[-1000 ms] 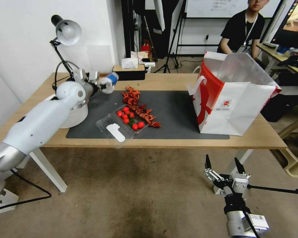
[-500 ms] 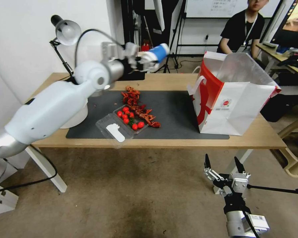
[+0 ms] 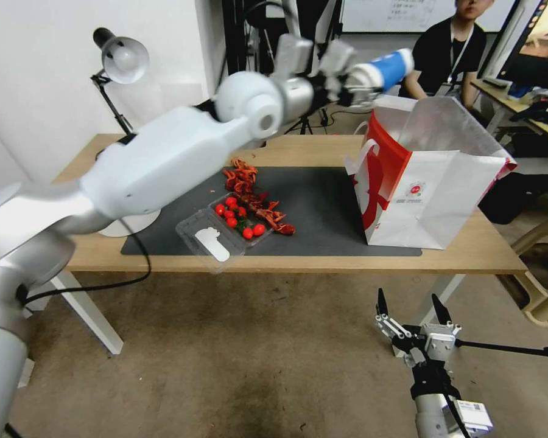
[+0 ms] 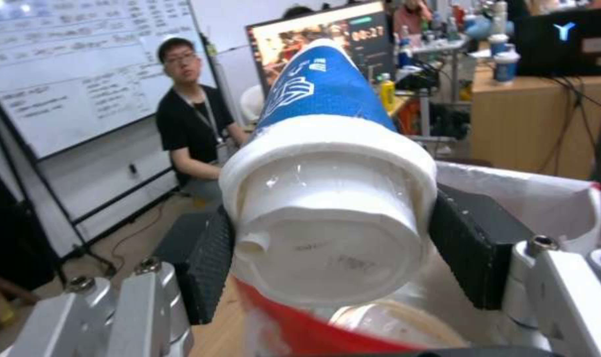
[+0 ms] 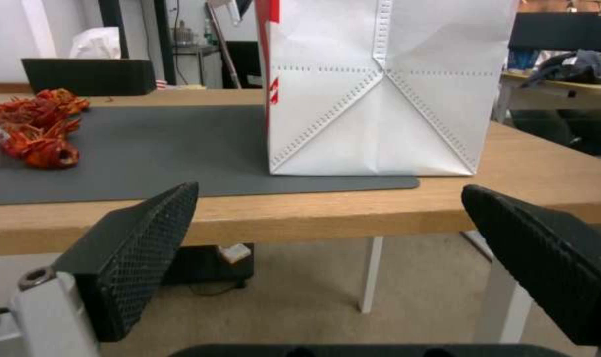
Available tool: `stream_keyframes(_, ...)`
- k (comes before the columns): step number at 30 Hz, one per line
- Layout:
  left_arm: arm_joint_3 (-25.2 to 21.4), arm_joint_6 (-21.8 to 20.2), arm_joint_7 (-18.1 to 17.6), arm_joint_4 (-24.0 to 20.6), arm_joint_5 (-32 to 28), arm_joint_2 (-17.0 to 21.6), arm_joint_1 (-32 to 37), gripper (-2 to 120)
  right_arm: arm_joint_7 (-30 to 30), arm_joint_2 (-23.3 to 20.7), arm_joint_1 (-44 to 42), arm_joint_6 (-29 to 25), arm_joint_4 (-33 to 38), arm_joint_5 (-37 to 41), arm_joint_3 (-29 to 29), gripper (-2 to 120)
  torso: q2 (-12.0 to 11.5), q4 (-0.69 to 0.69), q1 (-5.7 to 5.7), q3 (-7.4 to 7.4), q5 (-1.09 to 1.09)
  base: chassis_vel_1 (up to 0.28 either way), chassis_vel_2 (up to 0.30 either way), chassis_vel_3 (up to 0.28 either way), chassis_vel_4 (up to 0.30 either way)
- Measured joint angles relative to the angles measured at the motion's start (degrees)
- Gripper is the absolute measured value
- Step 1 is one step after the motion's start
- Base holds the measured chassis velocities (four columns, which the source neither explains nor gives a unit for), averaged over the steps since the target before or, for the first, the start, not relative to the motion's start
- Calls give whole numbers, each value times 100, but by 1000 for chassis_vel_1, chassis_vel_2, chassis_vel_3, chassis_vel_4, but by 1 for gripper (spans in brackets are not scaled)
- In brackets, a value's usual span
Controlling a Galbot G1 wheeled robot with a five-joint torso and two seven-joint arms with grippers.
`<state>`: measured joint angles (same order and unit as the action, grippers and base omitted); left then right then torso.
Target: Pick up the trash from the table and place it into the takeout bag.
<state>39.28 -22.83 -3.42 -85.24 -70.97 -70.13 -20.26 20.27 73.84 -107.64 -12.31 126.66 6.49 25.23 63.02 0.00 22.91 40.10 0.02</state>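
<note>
The left gripper [image 3: 354, 84] clamps the blue-and-white lidded cup [image 3: 383, 68], long axis near horizontal, above the takeout bag [image 3: 432, 182] mouth's far-left rim; the right gripper [image 3: 410, 310], spread, hangs in front of the worktop [image 3: 469, 249].

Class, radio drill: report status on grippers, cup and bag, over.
Left gripper shut on blue-and-white cup, above takeout bag rim. Right gripper open, parked low before table. Nothing blocking bag mouth.

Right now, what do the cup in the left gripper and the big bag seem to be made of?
Blue-and-white cup: probably paper, matte printed wall; its white lid looks like moulded plastic, slightly glossy. The left gripper has its jaws clamped on it. Takeout bag: apparently coated paper with creased, stitched panels and a silvery, foil-like lining.
</note>
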Motion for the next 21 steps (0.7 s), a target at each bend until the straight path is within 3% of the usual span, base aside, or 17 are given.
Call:
stream_keyframes(5, 248, 20, 42, 79, 19, -232, -111, 65, 4, 41, -2, -14, -1, 0, 26, 100, 0, 0, 0, 0, -1, 0, 0, 0, 0)
stream_keyframes(17, 484, 206, -90, 194, 110, -334, -15, 65, 16, 44, 43, -22, -53, 26, 35, 100, 0, 0, 0, 0, -1, 0, 0, 0, 0)
stream_keyframes(19, 493, 256, -89, 187, 105, -312, 1, 78, 22, 39, 54, -22, -64, 35, 35, 100, 0, 1, 1, 0, -2, 0, 0, 0, 0)
stream_keyframes(21, 493, 271, -93, 157, 77, -291, 8, 83, 23, 27, 62, -22, -81, 40, 27, 100, 0, 1, 0, 0, -2, 0, 0, 0, 0)
